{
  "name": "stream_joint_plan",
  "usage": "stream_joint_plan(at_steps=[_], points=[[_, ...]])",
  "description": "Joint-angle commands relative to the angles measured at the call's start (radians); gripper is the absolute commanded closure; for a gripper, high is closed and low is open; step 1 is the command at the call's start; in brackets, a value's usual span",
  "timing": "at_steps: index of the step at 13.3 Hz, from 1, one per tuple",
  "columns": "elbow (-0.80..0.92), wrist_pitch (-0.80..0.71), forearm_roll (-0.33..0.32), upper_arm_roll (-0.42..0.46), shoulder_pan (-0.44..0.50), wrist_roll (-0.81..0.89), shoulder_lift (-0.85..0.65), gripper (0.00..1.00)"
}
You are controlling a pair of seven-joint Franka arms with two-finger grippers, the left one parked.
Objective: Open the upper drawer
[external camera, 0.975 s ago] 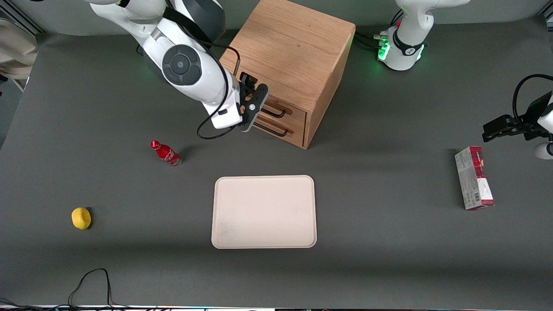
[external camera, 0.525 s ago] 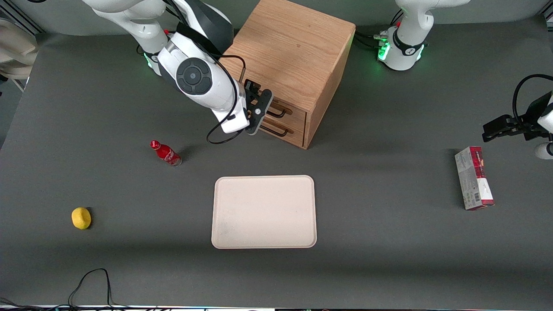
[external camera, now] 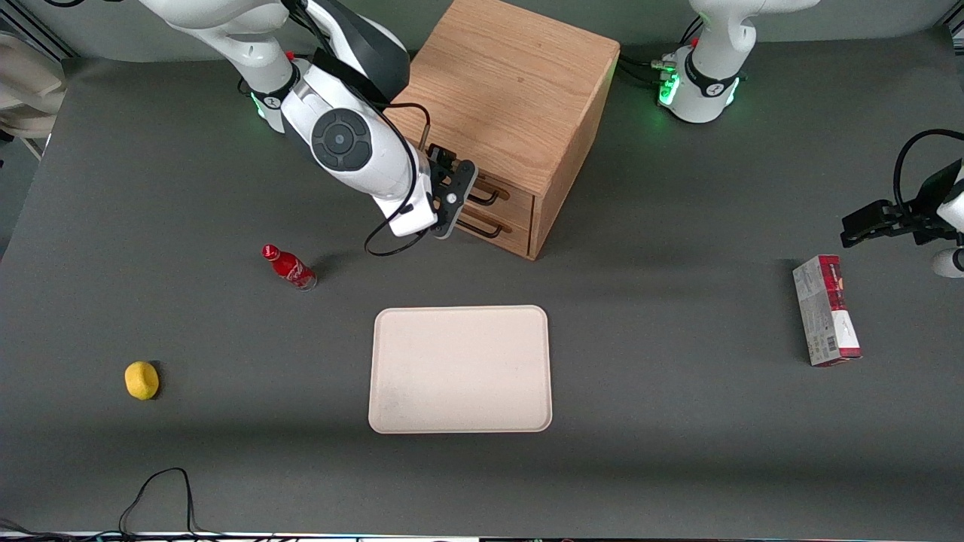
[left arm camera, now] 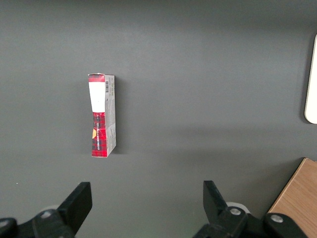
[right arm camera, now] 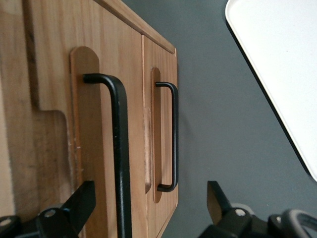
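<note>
The oak cabinet [external camera: 512, 83] stands at the back of the table. Its upper drawer [external camera: 514, 193] sits flush in the cabinet with its black bar handle [external camera: 486, 197] in front. My right gripper [external camera: 462, 199] is open, right in front of the drawer fronts at handle height. In the right wrist view the upper drawer's handle [right arm camera: 119, 148] runs between my spread fingers [right arm camera: 79, 206], close to one of them, and the gripper [right arm camera: 148, 208] touches nothing. The bottom drawer's handle [right arm camera: 172, 134] lies beside it, nearer the table.
A cream tray [external camera: 459, 369] lies nearer the front camera than the cabinet and shows in the right wrist view [right arm camera: 282, 64]. A red bottle [external camera: 288, 267] lies near my arm. A yellow lemon [external camera: 141, 379] and a red box [external camera: 826, 310] lie toward opposite ends.
My right gripper has moved in toward the drawer fronts and a little lower, ending closer to the upper handle. The drawers have not moved.
</note>
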Motion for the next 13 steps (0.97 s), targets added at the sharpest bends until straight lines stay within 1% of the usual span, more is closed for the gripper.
stream_joint_plan(at_steps=[1,7,9,13], points=[[-0.003,0.019,-0.010,0.001,-0.002,-0.037,0.022,0.00],[0.008,0.036,-0.097,-0.002,-0.007,-0.063,0.068,0.00],[0.031,0.028,-0.099,-0.006,-0.015,-0.079,0.068,0.00],[0.092,0.025,-0.099,-0.077,-0.015,-0.157,0.088,0.00]])
